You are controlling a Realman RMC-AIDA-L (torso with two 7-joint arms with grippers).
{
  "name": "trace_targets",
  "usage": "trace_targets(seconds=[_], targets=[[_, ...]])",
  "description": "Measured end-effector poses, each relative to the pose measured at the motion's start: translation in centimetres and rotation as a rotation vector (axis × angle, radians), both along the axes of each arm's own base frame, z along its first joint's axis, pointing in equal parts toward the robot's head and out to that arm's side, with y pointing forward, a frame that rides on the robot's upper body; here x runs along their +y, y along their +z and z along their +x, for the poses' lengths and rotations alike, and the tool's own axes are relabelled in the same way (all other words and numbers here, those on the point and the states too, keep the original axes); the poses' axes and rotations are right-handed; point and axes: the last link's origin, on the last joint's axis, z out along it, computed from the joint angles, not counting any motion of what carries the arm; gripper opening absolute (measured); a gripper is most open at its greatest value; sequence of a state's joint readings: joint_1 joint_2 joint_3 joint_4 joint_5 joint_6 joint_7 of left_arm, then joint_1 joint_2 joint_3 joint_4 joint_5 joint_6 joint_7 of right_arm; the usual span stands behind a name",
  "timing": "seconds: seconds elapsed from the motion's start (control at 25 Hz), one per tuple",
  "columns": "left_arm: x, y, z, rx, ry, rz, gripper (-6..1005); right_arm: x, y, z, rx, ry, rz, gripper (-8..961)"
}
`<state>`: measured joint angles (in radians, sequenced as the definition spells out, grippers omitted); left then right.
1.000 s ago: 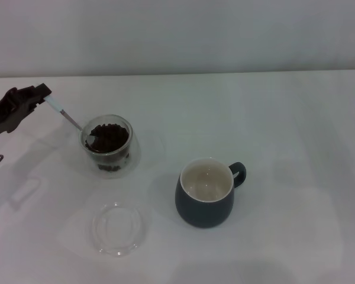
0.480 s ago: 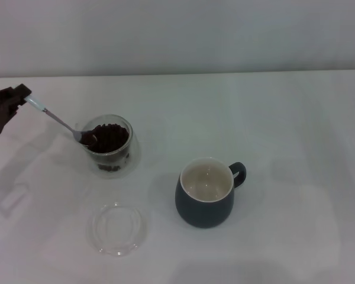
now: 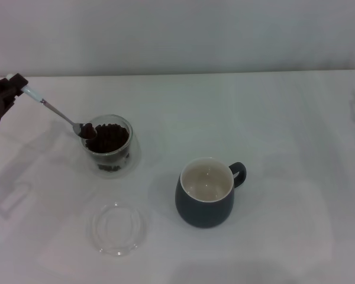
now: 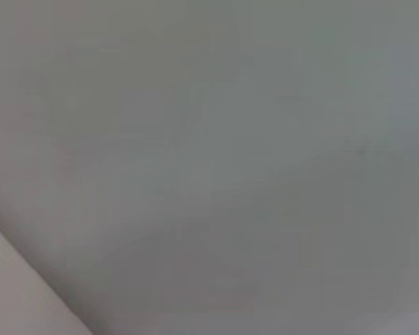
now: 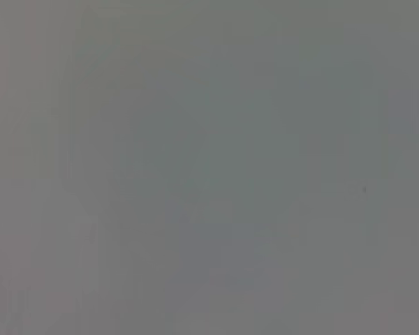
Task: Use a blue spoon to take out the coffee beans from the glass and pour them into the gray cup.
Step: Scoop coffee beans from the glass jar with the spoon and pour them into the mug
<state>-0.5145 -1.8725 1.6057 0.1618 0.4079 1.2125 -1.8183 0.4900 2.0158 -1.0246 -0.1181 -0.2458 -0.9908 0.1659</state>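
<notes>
Nearest the robot, a shallow clear glass dish [image 3: 119, 228] lay flat on the white table [image 3: 284, 136], empty, off to the left front and well apart from the work; it looked like a lid set aside to leave the glass open.

Next out, right of centre, the gray cup [image 3: 206, 193] stood upright with its loop handle turned to the right. Its cream inside showed no beans that I could make out, so by my reading no load had been delivered yet. Its open mouth faced straight up, clear for pouring.

Farther back and left, the glass [image 3: 108, 144] stood upright, well apart from the cup, holding a heap of the coffee beans [image 3: 110, 137] near its rim. The bowl of the blue spoon [image 3: 54, 110] sat at the glass's left rim, carrying a small dark load and roughly level, probably so the beans would not slide off. The handle sloped up and away to the left.

Farthest back, at the left edge, the left gripper [image 3: 6, 92] held the pale end of the handle; its jaws were closed on it, the grip far from the bowl, which gave reach into the glass without the gripper crowding it. Judged step: lifting the first scoop, with the carry across to the cup ahead.

The right gripper was not visible in any view. The right wrist view showed only a featureless grey field; the left also showed a paler surface at its lower left corner.
</notes>
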Motion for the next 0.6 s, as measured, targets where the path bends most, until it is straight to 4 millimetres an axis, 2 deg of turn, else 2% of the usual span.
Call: trace_targets(seconds=[0.24, 0.6], targets=[[0.6, -0.2, 1.1, 0.018, -0.044, -0.016, 132, 0.2, 0.0, -0.4, 0.002, 0.014, 0.004, 473], [2.6, -1.8, 5.0, 0.055, -0.17, -0.083, 134, 0.6, 0.0, -1.4, 0.006, 0.06, 0.02, 473]])
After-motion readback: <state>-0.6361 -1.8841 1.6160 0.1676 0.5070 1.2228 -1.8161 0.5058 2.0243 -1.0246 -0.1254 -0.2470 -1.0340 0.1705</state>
